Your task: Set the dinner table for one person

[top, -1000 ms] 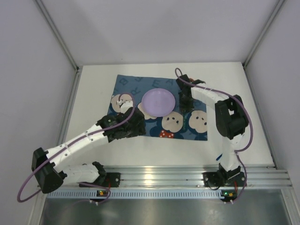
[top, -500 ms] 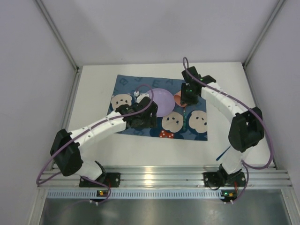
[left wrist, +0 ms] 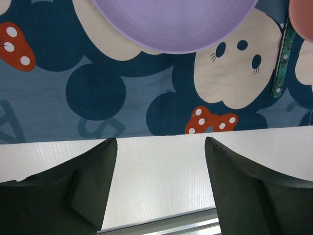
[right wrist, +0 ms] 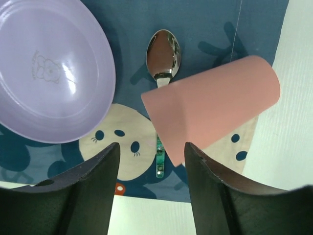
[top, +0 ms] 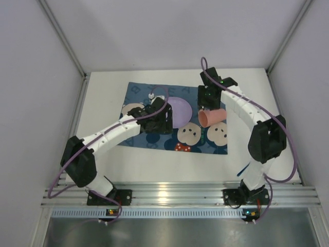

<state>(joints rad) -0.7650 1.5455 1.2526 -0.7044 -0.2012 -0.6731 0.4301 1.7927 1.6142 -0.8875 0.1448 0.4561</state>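
The white dinner table (top: 103,98) carries a dark-blue mouse placemat (top: 139,92). A lilac plate (top: 181,109) sits on the mat, and it also shows in the right wrist view (right wrist: 49,68). A pink cup (top: 212,117) lies tipped on its side across a spoon (right wrist: 164,51) with a green handle (right wrist: 159,156). My right gripper (right wrist: 151,145) is open and empty, above the cup and apart from it. My left gripper (left wrist: 160,139) is open and empty over the mat's near edge, with the plate (left wrist: 176,24) ahead of it.
The ribbed aluminium rail (top: 180,195) runs along the near edge. Grey walls close in the left, right and back. White tabletop (left wrist: 161,171) shows between the mat and the rail. The left arm's forearm (top: 113,135) lies across the mat's left part.
The pink cup has left my right gripper and now lies tipped on the mat beside the plate. My left gripper has moved farther in toward the plate's left side.
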